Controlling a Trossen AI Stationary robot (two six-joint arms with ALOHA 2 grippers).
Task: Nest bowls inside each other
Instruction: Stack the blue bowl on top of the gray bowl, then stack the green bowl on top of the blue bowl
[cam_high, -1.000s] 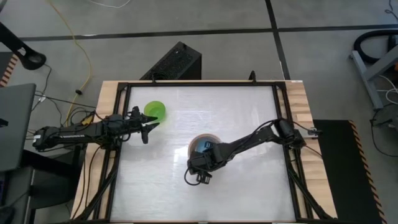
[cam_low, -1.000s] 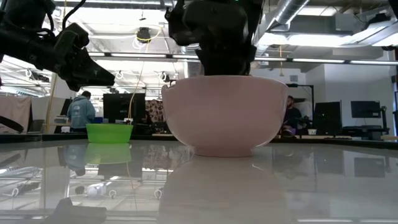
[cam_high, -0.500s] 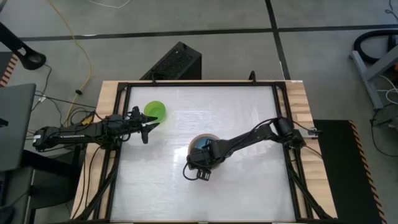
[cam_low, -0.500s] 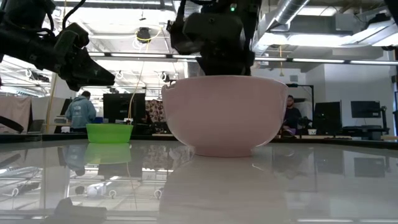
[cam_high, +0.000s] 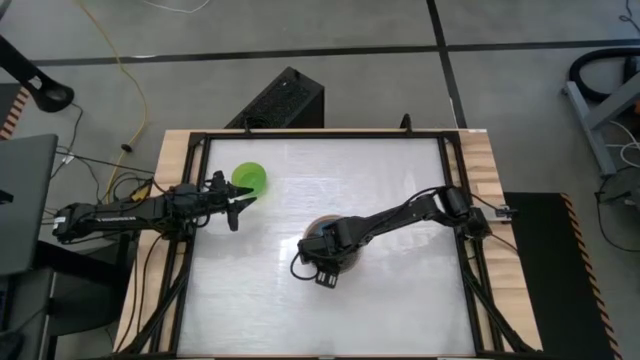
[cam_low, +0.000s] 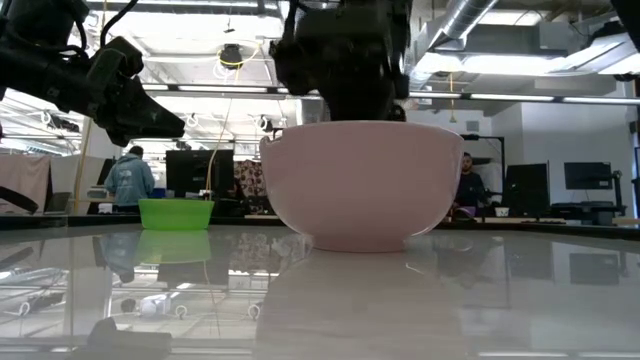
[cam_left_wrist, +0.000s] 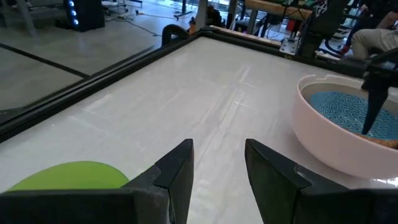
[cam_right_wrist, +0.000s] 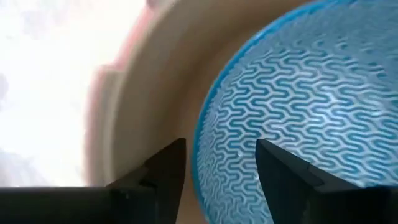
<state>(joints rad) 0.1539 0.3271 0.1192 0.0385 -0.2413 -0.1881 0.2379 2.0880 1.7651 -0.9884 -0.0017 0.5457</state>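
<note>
A large beige bowl (cam_low: 358, 185) stands on its base near the table's middle. A light blue bowl with a wavy pattern (cam_right_wrist: 311, 93) sits inside it, also seen in the left wrist view (cam_left_wrist: 339, 107). My right gripper (cam_right_wrist: 214, 158) points steeply down into the large bowl and is open. One finger stands on each side of the blue bowl's rim (cam_right_wrist: 200, 143), with no touch to be seen. A small green bowl (cam_high: 250, 178) rests on the table at the far left. My left gripper (cam_high: 243, 203) waits open just beside it, held level.
A black frame (cam_high: 455, 190) borders the white tabletop, with wooden strips outside it. Bare tabletop (cam_high: 390, 310) lies toward the near edge and the right. A black box (cam_high: 285, 100) sits on the floor beyond the far edge. People (cam_low: 130, 180) sit in the room behind.
My right hand has tipped and shifted a little over the large bowl, and in the high view it now covers more of the blue bowl. The large bowl has stayed where it was.
</note>
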